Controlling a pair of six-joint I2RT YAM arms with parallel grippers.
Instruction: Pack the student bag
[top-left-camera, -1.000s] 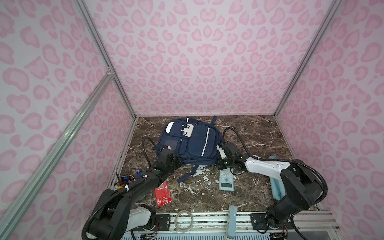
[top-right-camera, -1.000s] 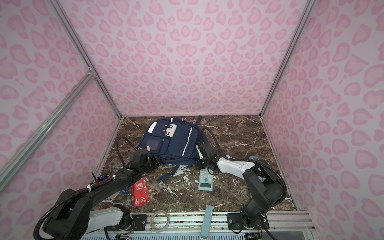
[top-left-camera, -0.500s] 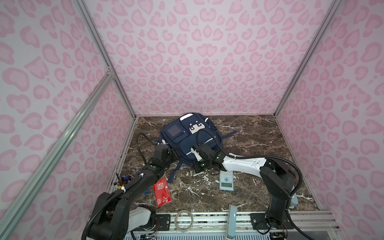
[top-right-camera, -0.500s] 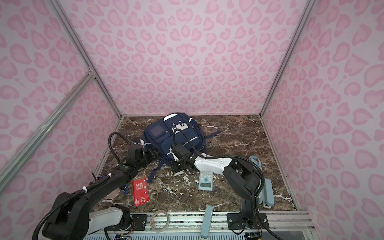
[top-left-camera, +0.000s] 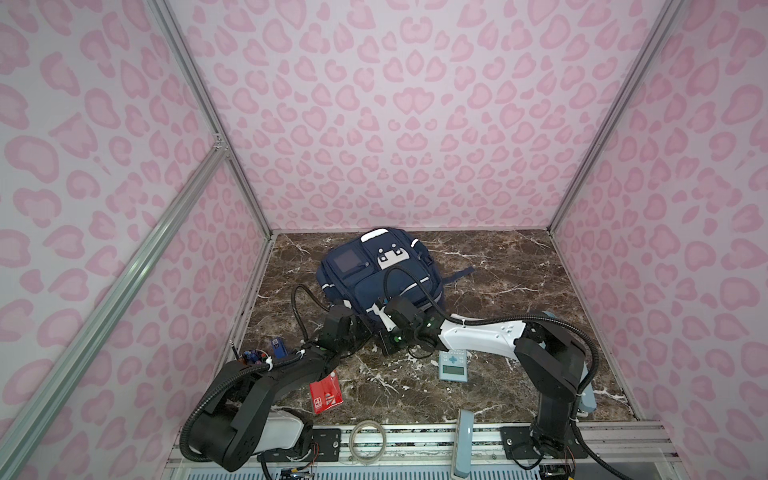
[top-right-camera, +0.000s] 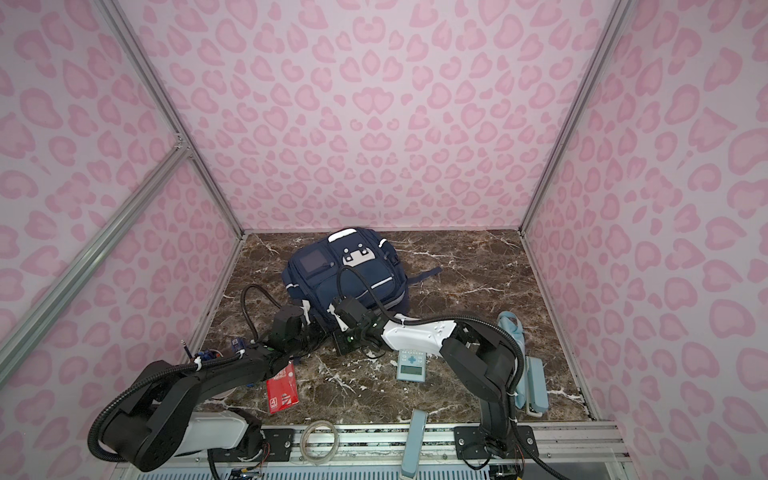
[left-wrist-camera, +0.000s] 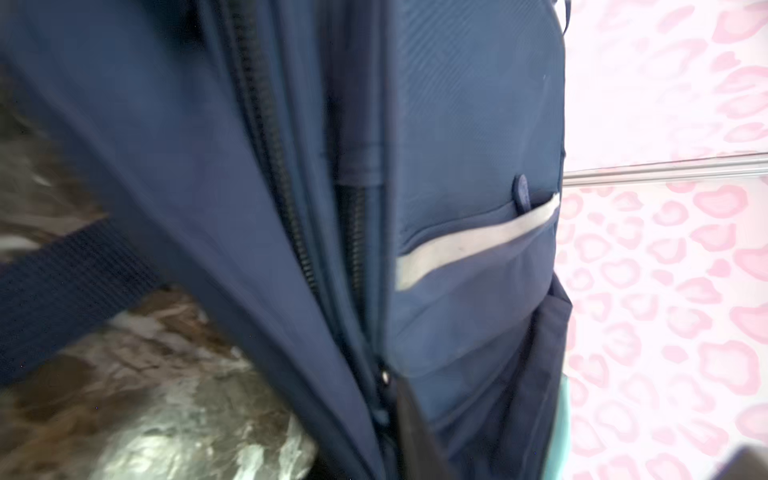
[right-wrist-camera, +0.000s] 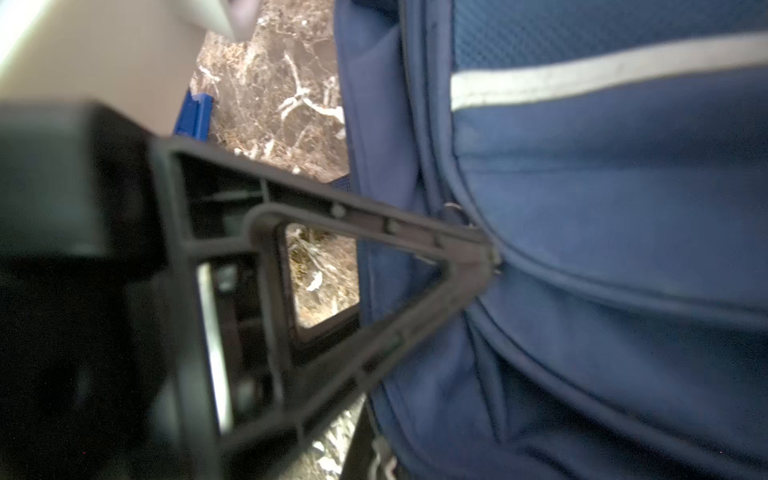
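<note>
Turned around, student bag (top-left-camera: 353, 282) stays closed; right end effector (right-wrist-camera: 488, 257) pinches it.

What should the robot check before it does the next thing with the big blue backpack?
1. Jaws of the right gripper closed on the zipper seam of the student bag: ok.
2. Jaws of the left gripper closed: ok.
3. Is the left gripper really holding fabric? Cannot tell, because its wrist view is blurred.
4. Bag open for packing: not ok. No opening shows in any view.
5. The red booklet and the calculator inside the bag: not ok. Both lie on the table.
6. Bag wholly on the table, away from its edges: ok.
</note>
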